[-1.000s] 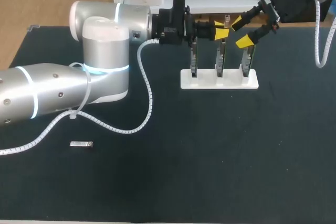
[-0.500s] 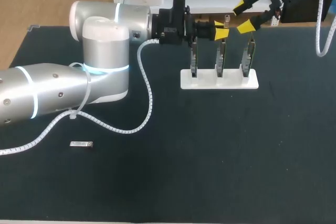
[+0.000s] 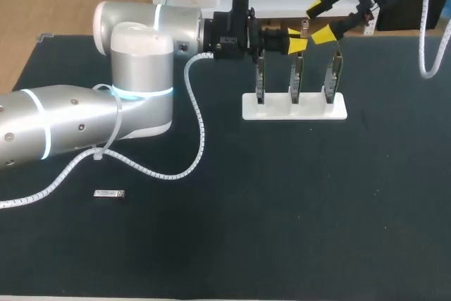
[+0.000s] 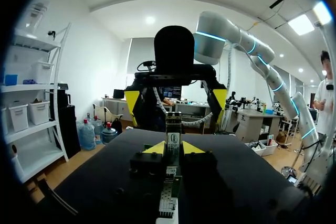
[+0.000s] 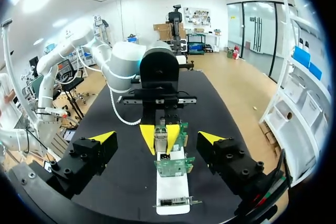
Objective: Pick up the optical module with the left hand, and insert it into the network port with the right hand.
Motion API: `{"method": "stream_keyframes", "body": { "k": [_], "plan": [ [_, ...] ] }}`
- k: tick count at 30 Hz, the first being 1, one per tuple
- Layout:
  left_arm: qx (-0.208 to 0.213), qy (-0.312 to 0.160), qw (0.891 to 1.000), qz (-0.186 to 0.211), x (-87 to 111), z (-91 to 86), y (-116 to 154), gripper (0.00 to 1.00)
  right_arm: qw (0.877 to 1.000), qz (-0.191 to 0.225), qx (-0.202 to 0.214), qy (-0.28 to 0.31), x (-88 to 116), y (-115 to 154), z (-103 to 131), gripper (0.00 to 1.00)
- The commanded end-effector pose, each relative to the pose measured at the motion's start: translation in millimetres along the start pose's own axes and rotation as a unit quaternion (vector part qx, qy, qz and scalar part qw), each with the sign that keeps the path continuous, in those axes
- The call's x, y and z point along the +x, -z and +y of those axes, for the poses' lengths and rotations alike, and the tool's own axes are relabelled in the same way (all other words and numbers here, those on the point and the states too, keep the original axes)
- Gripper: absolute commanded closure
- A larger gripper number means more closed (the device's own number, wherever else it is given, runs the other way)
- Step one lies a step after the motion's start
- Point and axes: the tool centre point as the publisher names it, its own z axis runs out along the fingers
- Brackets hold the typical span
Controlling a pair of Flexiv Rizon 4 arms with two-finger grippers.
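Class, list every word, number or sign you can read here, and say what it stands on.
None can be read.
Small label on the upright silver optical module clamped in the left gripper: too blurred to read.
Small silver optical module on the black table: too small to show any print.
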Motion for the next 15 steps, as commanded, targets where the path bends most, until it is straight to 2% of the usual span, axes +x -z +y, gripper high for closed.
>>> {"method": "stream_keyframes", "body": {
  "k": [1,15],
  "plan": [
    [-0.001,0.000,1.000,0.001,-0.1,-0.7,0.3,1.00,1.000,-0.002,-0.006,0.003,0.0,-1.2,-1.3,0.00],
    [-0.001,0.000,1.000,0.001,-0.1,-0.7,0.3,1.00,1.000,0.001,-0.013,0.012,-6.4,-3.9,-5.4,0.00]
  ]
}}
